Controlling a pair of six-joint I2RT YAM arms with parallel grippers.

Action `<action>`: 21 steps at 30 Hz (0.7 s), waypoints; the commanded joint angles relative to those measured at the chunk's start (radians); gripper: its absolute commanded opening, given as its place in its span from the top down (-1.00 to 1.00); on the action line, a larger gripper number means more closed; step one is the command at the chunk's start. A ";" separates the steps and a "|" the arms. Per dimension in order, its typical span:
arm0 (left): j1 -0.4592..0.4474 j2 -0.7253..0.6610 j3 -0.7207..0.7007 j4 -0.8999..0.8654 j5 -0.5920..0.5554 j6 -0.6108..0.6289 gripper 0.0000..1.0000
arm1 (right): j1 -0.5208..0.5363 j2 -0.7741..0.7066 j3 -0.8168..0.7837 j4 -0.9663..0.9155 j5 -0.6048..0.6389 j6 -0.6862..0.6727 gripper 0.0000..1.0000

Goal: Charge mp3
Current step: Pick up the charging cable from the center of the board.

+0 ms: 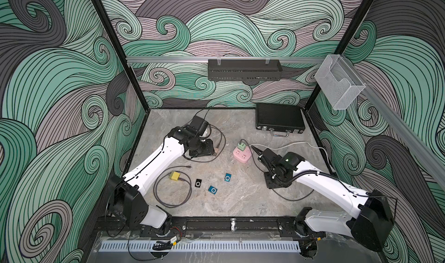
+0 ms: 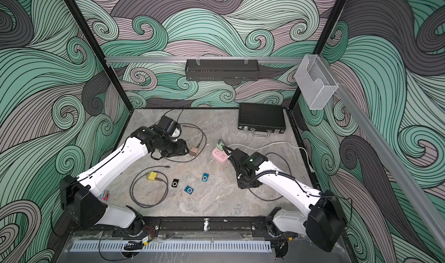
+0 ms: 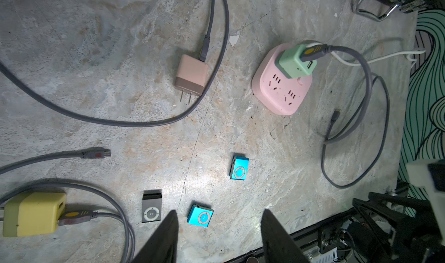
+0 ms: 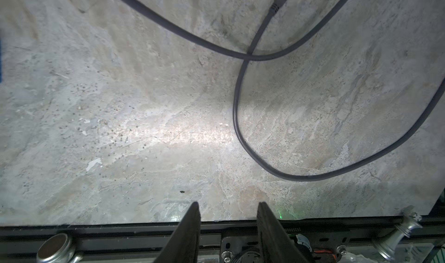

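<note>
Three mp3 players lie on the stone table (image 1: 240,201): a dark grey one (image 3: 151,209) (image 1: 198,183) and two blue ones (image 3: 200,215) (image 3: 239,168). A pink power strip (image 1: 242,154) carries a plugged-in green adapter (image 3: 295,62). The adapter's grey cable loops to a loose connector (image 3: 336,113). My left gripper (image 3: 219,212) hangs open high above the nearer blue player, holding nothing. My right gripper (image 4: 228,204) is open and empty over the table's front edge, above the cable loop (image 4: 240,120).
A yellow adapter (image 1: 174,175) with a coiled cable and a brown adapter (image 3: 191,75) lie unplugged on the left. A shut black case (image 1: 279,117) sits back right. A black basket (image 1: 244,69) and a clear holder (image 1: 337,81) hang on the walls.
</note>
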 commanded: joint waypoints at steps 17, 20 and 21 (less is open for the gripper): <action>-0.007 -0.052 0.029 -0.013 -0.001 -0.029 -0.09 | -0.124 0.247 -0.143 0.352 0.027 0.095 0.42; -0.006 -0.042 0.036 -0.013 0.003 -0.030 -0.09 | -0.127 0.270 -0.173 0.385 0.018 0.115 0.48; -0.006 -0.038 0.041 -0.013 0.006 -0.032 -0.09 | -0.126 0.282 -0.181 0.394 0.011 0.119 0.53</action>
